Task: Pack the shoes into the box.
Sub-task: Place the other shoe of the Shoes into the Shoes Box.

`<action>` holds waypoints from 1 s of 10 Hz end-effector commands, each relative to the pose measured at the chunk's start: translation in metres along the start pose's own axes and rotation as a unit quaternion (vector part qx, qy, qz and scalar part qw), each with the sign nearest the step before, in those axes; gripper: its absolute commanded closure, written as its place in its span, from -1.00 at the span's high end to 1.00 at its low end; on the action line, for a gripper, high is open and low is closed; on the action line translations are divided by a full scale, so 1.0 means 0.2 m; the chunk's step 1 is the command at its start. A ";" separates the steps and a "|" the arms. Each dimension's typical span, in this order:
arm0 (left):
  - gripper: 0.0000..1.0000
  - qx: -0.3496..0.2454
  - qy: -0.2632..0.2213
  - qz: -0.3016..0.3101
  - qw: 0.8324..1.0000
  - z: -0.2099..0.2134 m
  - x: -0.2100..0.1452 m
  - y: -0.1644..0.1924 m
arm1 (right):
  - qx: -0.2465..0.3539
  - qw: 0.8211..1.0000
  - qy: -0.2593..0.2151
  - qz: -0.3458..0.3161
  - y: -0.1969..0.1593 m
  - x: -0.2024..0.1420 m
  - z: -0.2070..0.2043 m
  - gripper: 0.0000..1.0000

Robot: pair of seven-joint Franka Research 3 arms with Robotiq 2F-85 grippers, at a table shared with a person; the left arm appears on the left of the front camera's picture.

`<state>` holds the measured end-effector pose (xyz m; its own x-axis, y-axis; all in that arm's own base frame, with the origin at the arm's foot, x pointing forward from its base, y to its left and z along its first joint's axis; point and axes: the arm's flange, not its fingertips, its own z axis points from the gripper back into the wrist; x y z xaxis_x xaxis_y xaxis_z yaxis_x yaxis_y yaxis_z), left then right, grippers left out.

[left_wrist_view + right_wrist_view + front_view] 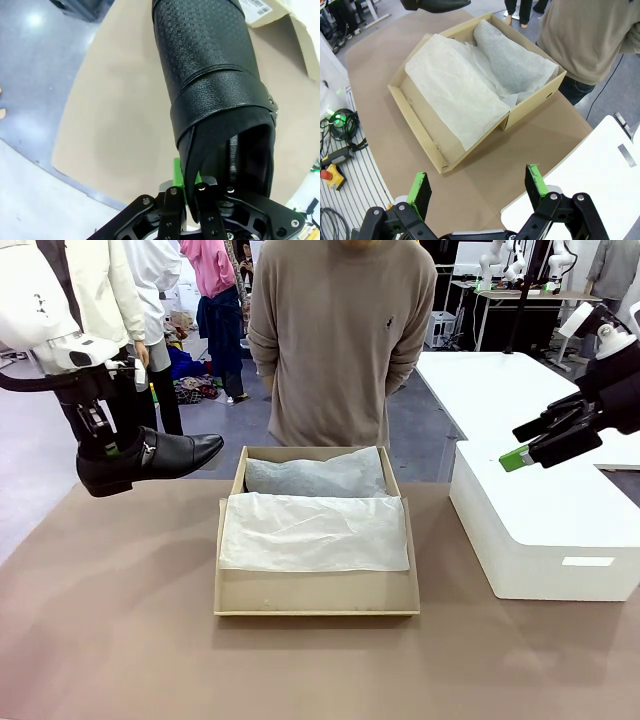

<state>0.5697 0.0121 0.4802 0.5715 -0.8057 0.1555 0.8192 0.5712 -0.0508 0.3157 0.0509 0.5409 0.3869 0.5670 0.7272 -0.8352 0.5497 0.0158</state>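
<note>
Fingers (176,174) of your left gripper (106,445) are pinched tight on the heel collar of one shiny black leather dress shoe (150,460). You hold it in the air, left of the open brown cardboard shoebox (315,602), toe toward it. Your right gripper (522,445) hangs spread wide and empty above the white rectangular block (540,530). White tissue paper (315,532) lines the box, and no shoe lies uncovered inside. Packing is judged about half done: this shoe is yet to go in.
</note>
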 end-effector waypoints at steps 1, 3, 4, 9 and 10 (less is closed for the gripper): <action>-1.00 0.006 -0.008 -0.003 1.000 0.03 -0.01 0.01 | 0.006 1.000 -0.009 0.004 -0.01 0.01 -0.01 1.00; -1.00 0.000 -0.017 0.068 0.998 0.02 0.03 -0.04 | 0.006 1.000 -0.009 0.004 -0.01 0.01 -0.01 1.00; -1.00 0.022 -0.021 0.135 0.990 0.06 0.06 -0.08 | 0.006 1.000 -0.009 0.004 -0.01 0.01 -0.01 1.00; -1.00 0.082 -0.019 0.410 0.908 0.17 0.35 -0.31 | 0.006 1.000 -0.009 0.004 -0.01 0.01 -0.01 1.00; -1.00 0.072 -0.019 0.432 0.899 0.18 0.40 -0.36 | 0.006 1.000 -0.009 0.004 -0.01 0.01 -0.01 1.00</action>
<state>0.5566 -0.0780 0.5254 0.9795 -0.0980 0.1762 0.1051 0.9940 -0.0314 0.3157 0.0509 0.5409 0.3870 0.5670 0.7272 -0.8351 0.5498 0.0158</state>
